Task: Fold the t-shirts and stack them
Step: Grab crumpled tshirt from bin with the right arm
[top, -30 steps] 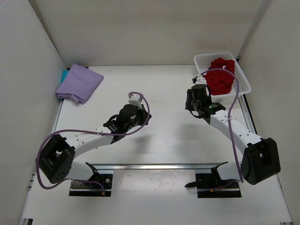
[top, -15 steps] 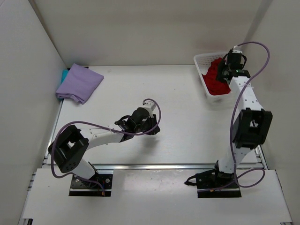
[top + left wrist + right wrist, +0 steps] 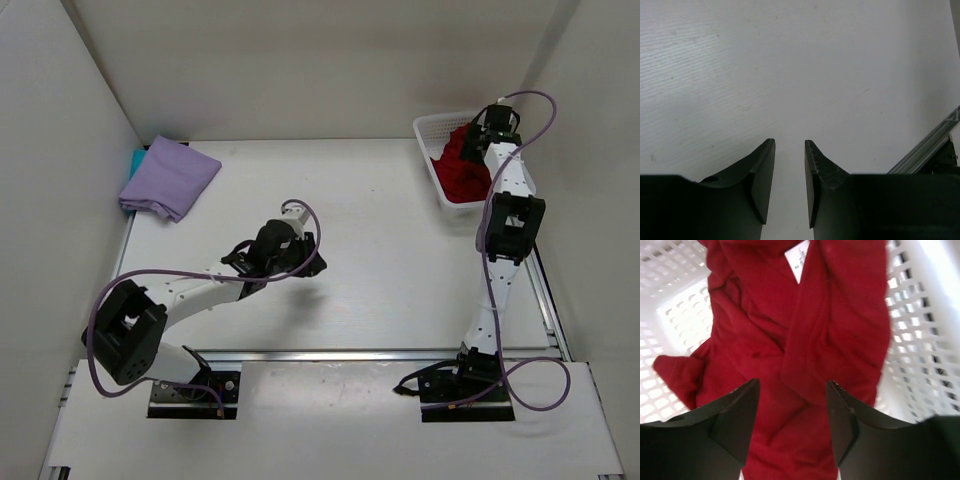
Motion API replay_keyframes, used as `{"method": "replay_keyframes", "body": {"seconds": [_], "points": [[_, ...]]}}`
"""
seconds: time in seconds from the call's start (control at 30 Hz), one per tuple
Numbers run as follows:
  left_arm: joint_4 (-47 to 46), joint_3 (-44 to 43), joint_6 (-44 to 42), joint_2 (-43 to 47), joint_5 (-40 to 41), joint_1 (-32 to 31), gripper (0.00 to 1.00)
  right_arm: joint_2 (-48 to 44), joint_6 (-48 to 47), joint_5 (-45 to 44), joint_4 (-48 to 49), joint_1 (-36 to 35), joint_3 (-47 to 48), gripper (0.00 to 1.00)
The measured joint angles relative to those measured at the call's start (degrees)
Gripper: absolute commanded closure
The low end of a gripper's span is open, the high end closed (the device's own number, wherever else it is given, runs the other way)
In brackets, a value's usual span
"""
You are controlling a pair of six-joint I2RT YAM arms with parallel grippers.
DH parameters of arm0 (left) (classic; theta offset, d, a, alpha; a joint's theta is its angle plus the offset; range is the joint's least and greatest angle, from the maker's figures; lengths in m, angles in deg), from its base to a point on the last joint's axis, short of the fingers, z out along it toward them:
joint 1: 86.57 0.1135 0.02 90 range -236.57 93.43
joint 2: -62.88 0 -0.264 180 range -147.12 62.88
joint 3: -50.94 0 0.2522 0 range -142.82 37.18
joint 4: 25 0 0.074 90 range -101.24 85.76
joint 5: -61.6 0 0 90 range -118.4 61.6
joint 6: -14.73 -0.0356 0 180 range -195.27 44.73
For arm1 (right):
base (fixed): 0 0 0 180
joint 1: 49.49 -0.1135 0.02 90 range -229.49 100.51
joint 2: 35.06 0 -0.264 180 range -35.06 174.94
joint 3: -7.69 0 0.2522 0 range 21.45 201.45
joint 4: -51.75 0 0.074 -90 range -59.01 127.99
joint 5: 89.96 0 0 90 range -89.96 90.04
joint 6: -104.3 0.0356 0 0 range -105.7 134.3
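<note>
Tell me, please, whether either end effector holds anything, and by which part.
Nothing is held. The right end effector hangs open above the red t-shirt in the basket; the left end effector is open, empty.

A folded t-shirt [image 3: 170,178] was laid on a second t-shirt [image 3: 136,160] at far left, a third t-shirt [image 3: 453,173] heaped in the basket [image 3: 432,125] at far right.

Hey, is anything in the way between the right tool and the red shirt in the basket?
Nothing visible. The right tool, jaws open, points straight at the crumpled red t-shirt; the white mesh basket only surrounds it, open on top.
</note>
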Motion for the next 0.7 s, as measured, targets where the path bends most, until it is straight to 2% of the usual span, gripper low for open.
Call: {"method": "replay_keyframes", "body": {"seconds": [0.1,0.2,0.33,0.4,0.5,0.63,0.7], "points": [[-0.11,0.94,0.0,0.74,-0.28,1.6,0.58,2.67,0.2,0.42,-0.22,-0.09,1.7,0.48],[-0.11,1.9,0.04,0.46,-1.25,1.62,0.59,4.39,0.52,0.66,-0.33,-0.11,2.4,0.61],[-0.11,2.34,0.04,-0.33,-2.47,1.53,0.59,5.2,1.03,-0.46,-1.16,-0.11,3.28,0.72],[-0.15,2.47,0.07,-0.39,-2.78,1.55,0.6,5.27,1.49,-0.83,-1.57,-0.11,4.07,0.72],[-0.55,2.56,0.24,-0.39,-3.13,1.55,0.59,5.25,1.92,-1.64,-1.9,-0.15,4.98,0.64],[-1.44,2.99,0.61,-0.37,-3.28,1.55,0.59,5.14,1.81,-1.84,-1.44,-0.2,4.96,0.68],[-1.57,3.41,0.7,-0.35,-3.28,1.55,0.6,5.09,1.9,-1.6,-1.42,-0.04,4.9,0.64]]}}
